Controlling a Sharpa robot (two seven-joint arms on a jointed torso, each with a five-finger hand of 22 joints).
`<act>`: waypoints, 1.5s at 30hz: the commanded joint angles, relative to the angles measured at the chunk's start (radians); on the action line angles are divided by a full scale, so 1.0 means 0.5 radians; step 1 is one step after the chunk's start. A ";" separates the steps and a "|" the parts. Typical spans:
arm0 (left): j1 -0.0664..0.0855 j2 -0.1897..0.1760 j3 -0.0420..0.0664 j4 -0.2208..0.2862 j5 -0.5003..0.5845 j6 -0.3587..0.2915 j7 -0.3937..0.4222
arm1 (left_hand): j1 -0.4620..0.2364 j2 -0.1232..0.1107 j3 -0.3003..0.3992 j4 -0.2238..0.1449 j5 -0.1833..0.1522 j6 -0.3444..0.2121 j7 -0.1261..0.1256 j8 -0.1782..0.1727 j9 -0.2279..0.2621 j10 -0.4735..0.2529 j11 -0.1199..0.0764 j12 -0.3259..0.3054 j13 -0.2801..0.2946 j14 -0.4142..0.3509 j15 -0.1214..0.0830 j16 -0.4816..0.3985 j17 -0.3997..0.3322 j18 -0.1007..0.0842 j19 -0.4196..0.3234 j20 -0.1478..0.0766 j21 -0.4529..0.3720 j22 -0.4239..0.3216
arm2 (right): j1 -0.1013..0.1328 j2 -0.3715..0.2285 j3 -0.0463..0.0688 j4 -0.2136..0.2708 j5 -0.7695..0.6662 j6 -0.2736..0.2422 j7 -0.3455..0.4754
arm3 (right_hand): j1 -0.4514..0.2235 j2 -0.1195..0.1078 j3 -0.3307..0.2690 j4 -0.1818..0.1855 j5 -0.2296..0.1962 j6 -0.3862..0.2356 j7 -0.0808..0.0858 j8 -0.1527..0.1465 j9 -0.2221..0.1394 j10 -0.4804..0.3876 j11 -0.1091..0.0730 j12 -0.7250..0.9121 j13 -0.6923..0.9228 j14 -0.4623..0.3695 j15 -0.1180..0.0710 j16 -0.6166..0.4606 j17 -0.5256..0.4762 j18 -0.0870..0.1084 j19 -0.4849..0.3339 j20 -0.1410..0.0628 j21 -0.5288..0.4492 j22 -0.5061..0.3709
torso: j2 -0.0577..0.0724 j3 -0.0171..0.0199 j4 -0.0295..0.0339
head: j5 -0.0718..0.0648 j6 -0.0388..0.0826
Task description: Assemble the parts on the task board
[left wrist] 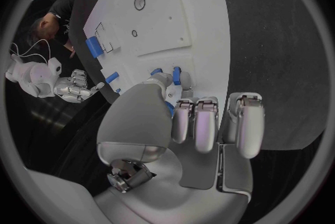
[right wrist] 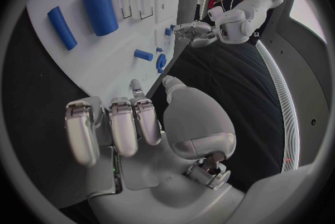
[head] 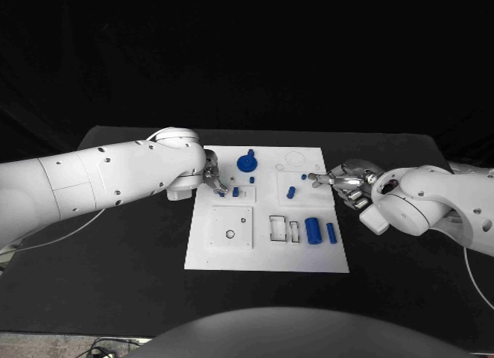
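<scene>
The white task board (head: 266,250) (left wrist: 185,23) (right wrist: 105,59) lies mid-table. My left hand (head: 214,180) (left wrist: 195,123) hovers at its left edge with fingers curled in; its thumb reaches between a blue peg (head: 235,192) (left wrist: 176,75) and a smaller one (head: 252,180) (left wrist: 157,72), with one of them in its grasp. A blue gear (head: 247,162) (right wrist: 161,62) sits further back. My right hand (head: 346,183) (right wrist: 133,123) is at the right edge, fingers curled, holding nothing, near a short peg (head: 292,192) (right wrist: 143,55).
Two blue cylinders (head: 312,230) (head: 331,233) lie at the board's front right beside rectangular slots (head: 279,228). A square plate with a round hole (head: 231,227) is at the front left. Black table surrounds the board.
</scene>
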 commanded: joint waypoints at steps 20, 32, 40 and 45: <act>-0.008 0.001 -0.001 -0.003 0.027 0.035 -0.211 | -0.333 -0.016 -0.140 0.001 -0.308 -0.013 0.022 -0.022 -0.030 0.205 0.035 0.005 0.527 0.208 0.012 0.005 0.527 -0.015 0.214 -0.006 0.005 0.527 | -0.003 0.004 0.000 0.000 -0.017 0.008 0.009 | 0.021 -0.002 -0.011 0.002 0.014 -0.016 0.002 0.005 0.000 0.215 0.014 0.008 0.527 0.208 0.017 0.008 0.526 -0.014 0.206 0.014 0.009 0.526 | 0.000 -0.0002 0.000 | -0.005 0.000; -0.009 -0.004 -0.001 0.000 0.030 0.020 -0.206 | -0.348 -0.013 -0.150 0.002 -0.319 -0.018 0.023 -0.026 -0.034 0.205 0.035 0.005 0.527 0.208 0.013 0.005 0.527 -0.015 0.214 -0.005 0.005 0.527 | -0.005 0.004 0.000 -0.002 -0.017 0.008 0.010 | 0.021 -0.002 -0.011 0.002 0.014 -0.016 0.002 0.005 0.000 0.215 0.014 0.008 0.527 0.208 0.017 0.008 0.526 -0.014 0.206 0.014 0.009 0.526 | 0.000 0.0001 0.001 | -0.007 0.000; -0.009 -0.027 0.000 0.015 0.030 -0.059 -0.156 | -0.401 -0.017 -0.184 0.002 -0.326 -0.004 0.022 -0.022 -0.039 0.205 0.035 0.005 0.527 0.208 0.016 0.005 0.527 -0.015 0.214 -0.001 0.005 0.527 | -0.007 0.005 0.000 -0.005 -0.017 0.009 0.011 | 0.021 -0.002 -0.011 0.002 0.014 -0.016 0.002 0.005 0.000 0.215 0.014 0.008 0.527 0.208 0.017 0.008 0.526 -0.014 0.206 0.014 0.009 0.526 | 0.000 -0.0012 0.000 | -0.008 0.000; -0.009 -0.050 0.001 0.031 0.029 -0.124 -0.118 | -0.439 -0.021 -0.212 0.003 -0.326 0.005 0.019 -0.019 -0.041 0.205 0.032 0.005 0.527 0.208 0.017 0.005 0.527 -0.015 0.214 0.002 0.005 0.527 | -0.008 0.004 0.000 -0.006 -0.018 0.009 0.011 | 0.023 0.000 -0.013 0.002 0.014 -0.016 0.002 0.007 0.000 0.215 0.014 0.008 0.527 0.208 0.018 0.008 0.526 -0.014 0.206 0.015 0.009 0.526 | 0.000 -0.0011 0.000 | -0.010 0.000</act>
